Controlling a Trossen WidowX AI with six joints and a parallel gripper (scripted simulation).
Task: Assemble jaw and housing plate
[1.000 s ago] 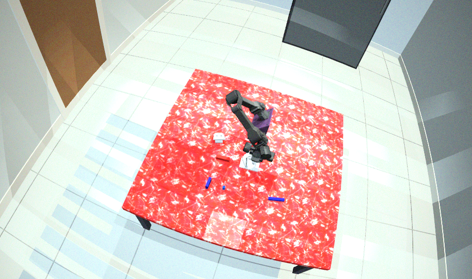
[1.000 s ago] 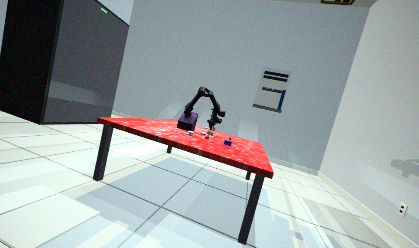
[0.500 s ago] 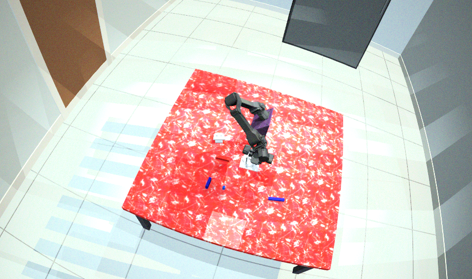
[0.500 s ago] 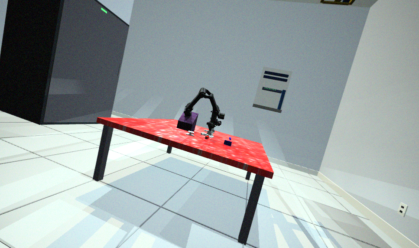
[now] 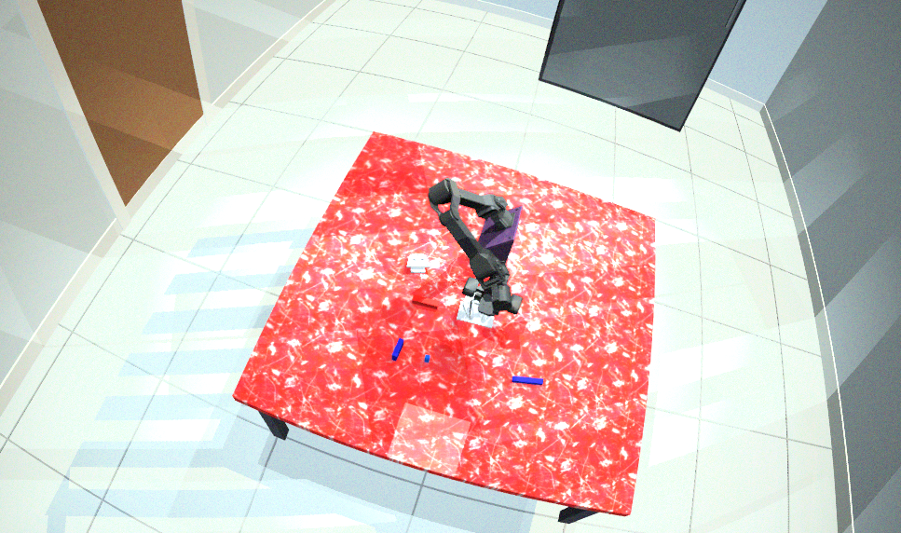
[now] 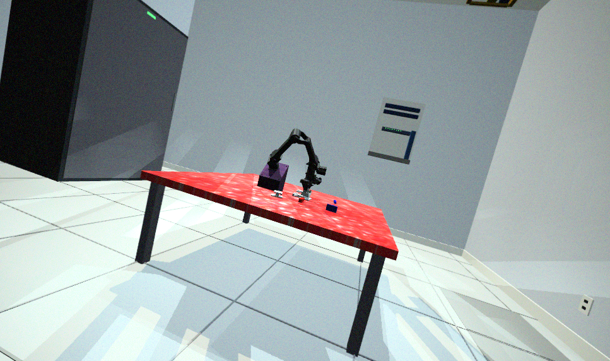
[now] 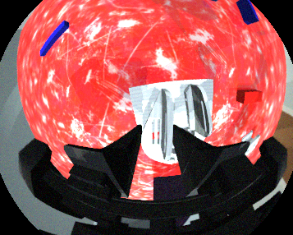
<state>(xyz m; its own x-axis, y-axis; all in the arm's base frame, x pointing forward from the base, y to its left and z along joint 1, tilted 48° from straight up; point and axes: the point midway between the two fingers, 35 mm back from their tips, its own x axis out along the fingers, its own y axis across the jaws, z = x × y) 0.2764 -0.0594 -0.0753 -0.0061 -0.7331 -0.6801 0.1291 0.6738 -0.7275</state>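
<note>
My gripper [image 7: 156, 127] [image 6: 305, 190] is shut on a pale grey jaw [image 7: 166, 119], which stands on edge between the fingertips, low over the white base plate [image 7: 136, 95] [image 5: 474, 320]. The other jaw [image 7: 199, 108] is on the base plate, to the right of the held one in the wrist view, with a gap between them there. The fingers hide the held jaw's near end, and I cannot tell whether it is on its pin. The teeth and pins are not clear. The white housing plate [image 5: 416, 262] [image 6: 277, 193] lies apart, left of the base plate in the top view.
A red block [image 5: 425, 304] [image 7: 251, 97] lies between the housing plate and the blue pieces. Two blue bars [image 5: 397, 349] [image 5: 527, 380] and a small blue cube [image 5: 427, 358] lie toward the front. A purple block [image 5: 499, 231] [image 6: 273, 175] stands under the arm's base.
</note>
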